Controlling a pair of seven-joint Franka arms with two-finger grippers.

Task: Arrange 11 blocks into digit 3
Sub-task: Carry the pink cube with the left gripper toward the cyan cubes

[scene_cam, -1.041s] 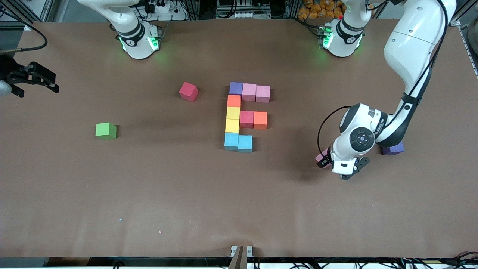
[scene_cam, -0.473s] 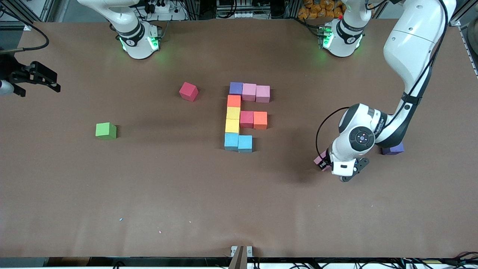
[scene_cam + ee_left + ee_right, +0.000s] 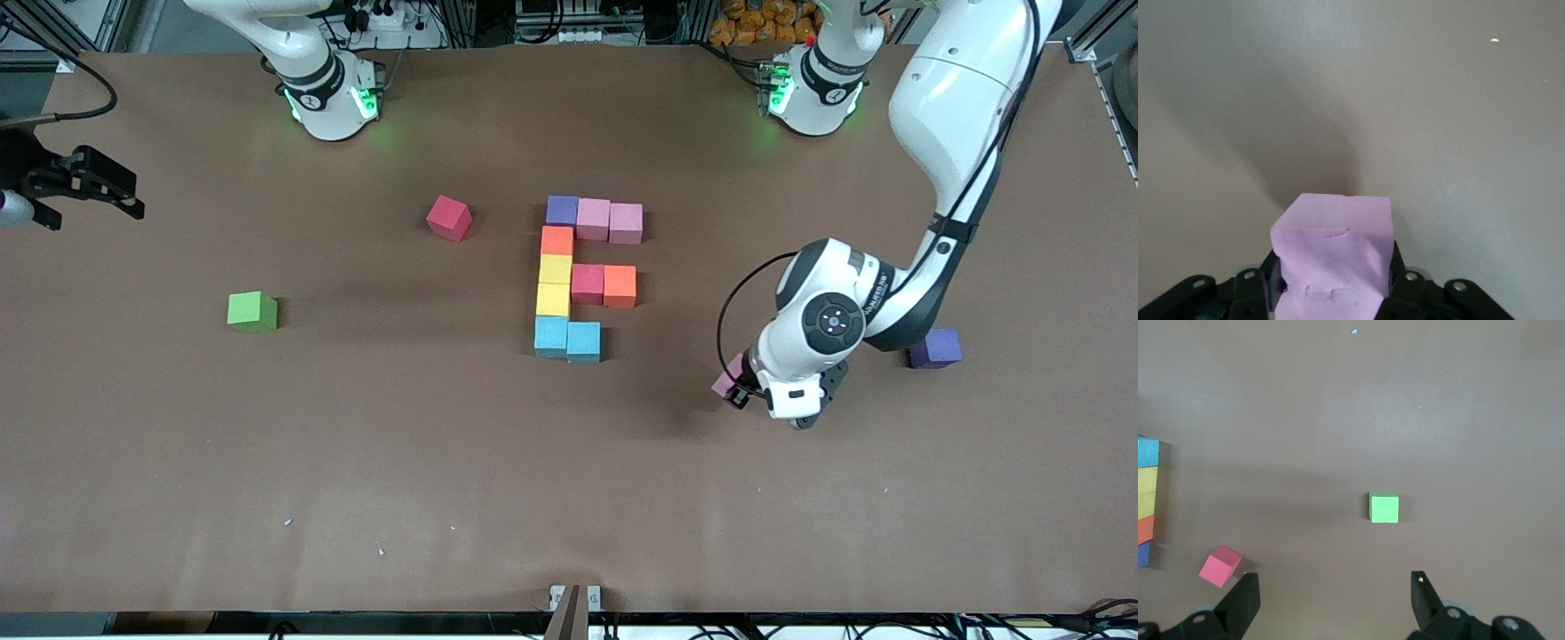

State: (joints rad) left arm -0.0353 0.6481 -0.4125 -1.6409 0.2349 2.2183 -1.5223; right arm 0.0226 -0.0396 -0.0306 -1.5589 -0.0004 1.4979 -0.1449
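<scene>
My left gripper is shut on a pink block, held just above the bare table between the block figure and a loose purple cube. In the left wrist view the pink block fills the gap between the black fingers. The partial digit 3 of several coloured blocks lies mid-table, with a purple and two pink on its bar nearest the bases. A loose red block sits beside it toward the right arm's end. My right gripper waits open over that end of the table.
A green cube stands alone toward the right arm's end; the right wrist view shows this green cube, the red block and the figure's straight bar. The brown table top runs to the front edge.
My left gripper has closed on the pink block, lifted it and carried it toward the figure. The arm now uncovers the purple cube. The right arm has not moved.
</scene>
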